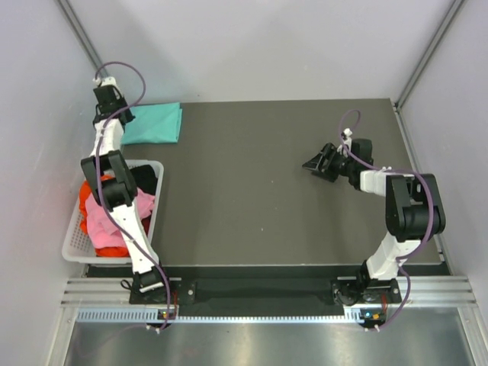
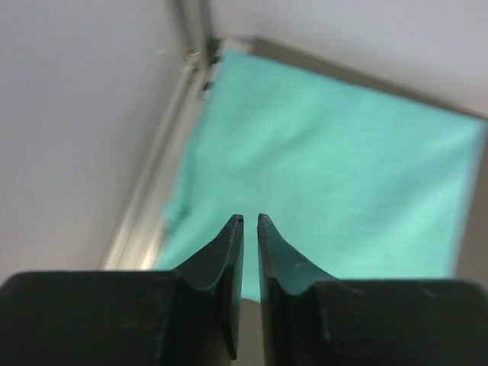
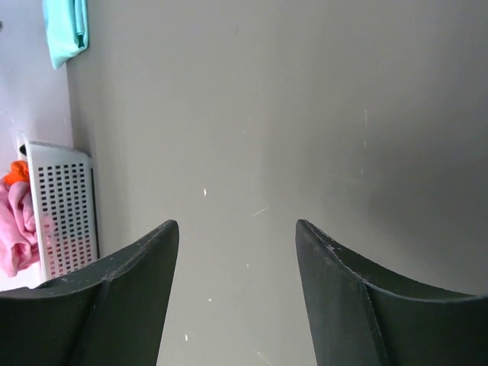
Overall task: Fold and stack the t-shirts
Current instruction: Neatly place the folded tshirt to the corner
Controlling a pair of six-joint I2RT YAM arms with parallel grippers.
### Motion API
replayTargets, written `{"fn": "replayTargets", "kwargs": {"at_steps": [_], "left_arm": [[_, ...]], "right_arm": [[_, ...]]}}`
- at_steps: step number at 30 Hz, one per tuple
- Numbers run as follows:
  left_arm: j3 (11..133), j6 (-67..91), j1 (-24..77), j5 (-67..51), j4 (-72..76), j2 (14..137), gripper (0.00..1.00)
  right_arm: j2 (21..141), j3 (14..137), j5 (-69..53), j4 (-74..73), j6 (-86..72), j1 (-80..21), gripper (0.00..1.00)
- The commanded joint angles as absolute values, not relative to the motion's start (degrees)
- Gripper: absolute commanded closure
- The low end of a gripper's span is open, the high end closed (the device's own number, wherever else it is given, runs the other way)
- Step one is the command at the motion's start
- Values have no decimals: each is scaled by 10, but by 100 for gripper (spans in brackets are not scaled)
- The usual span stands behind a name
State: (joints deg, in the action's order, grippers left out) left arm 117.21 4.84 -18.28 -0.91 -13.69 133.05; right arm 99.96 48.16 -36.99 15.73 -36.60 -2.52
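A teal t-shirt [image 1: 152,123] lies folded flat at the table's far left corner; it fills the left wrist view [image 2: 335,168]. My left gripper [image 1: 124,117] hovers at the shirt's left edge. Its jaws stand only a thin slit apart [image 2: 250,219], with nothing between them. A pink t-shirt [image 1: 103,217] and a red-orange t-shirt [image 1: 90,188] lie crumpled in the white basket [image 1: 156,198]. My right gripper [image 1: 314,164] hangs over bare table right of centre, open and empty [image 3: 237,225]. The right wrist view also catches the teal t-shirt [image 3: 65,30], the pink t-shirt [image 3: 15,229] and the basket [image 3: 65,213].
The white lattice basket stands on the table at its left edge, beside my left arm. White walls and a metal frame rail [image 2: 152,191] close in the far left corner next to the teal shirt. The dark table top [image 1: 267,191] spreads between the two arms.
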Motion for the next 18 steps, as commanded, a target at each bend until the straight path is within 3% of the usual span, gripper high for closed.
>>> {"fn": "replayTargets", "kwargs": {"at_steps": [1, 4, 14, 18], "left_arm": [[1148, 74, -135, -75, -121, 1267, 87], [1134, 80, -113, -86, -125, 1278, 100], [1160, 142, -100, 29, -153, 1348, 100], [1140, 164, -98, 18, -153, 1362, 100]], "right_arm": [[965, 500, -381, 164, -355, -32, 37], [957, 493, -383, 167, -358, -32, 36], [960, 500, -387, 173, -364, -32, 37], [971, 504, -392, 181, -372, -32, 36]]}}
